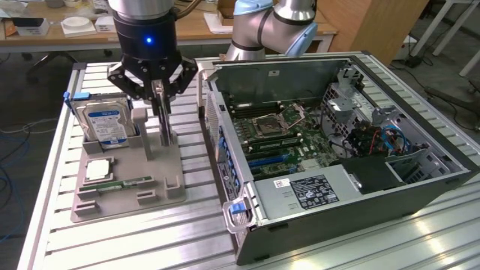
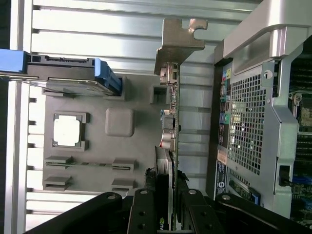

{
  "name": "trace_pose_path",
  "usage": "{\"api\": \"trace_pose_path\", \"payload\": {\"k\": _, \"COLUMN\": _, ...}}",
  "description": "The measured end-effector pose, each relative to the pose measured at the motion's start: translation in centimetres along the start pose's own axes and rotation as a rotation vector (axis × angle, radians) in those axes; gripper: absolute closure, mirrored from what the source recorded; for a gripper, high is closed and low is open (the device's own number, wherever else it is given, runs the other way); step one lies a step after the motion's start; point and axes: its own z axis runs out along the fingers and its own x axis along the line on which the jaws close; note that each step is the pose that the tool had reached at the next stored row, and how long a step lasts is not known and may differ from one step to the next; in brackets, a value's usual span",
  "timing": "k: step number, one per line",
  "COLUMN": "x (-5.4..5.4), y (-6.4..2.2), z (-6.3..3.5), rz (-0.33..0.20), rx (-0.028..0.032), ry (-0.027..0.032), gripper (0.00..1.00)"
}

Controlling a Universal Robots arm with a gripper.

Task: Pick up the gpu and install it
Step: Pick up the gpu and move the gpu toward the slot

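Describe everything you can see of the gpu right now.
The gpu is a thin flat card with a green board edge, small connectors along it and a silver metal bracket ending in a bent tab. It stands upright, clamped from above by the gripper, over the grey holder tray, between the hard drive and the open computer case. Whether its lower end sits in the tray's slot cannot be told.

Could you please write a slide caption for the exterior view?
Gripper shut on the upright gpu at the grey holder, hard drive beside it, open computer case on the exterior view's right.
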Motion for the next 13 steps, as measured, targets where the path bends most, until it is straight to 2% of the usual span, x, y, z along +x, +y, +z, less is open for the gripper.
{"api": "trace_pose_path", "payload": {"k": 13, "x": 0.0, "y": 0.05, "z": -1.16, "rz": -0.004, "rx": -0.0002, "ry": 0.0002, "gripper": 0.74}}
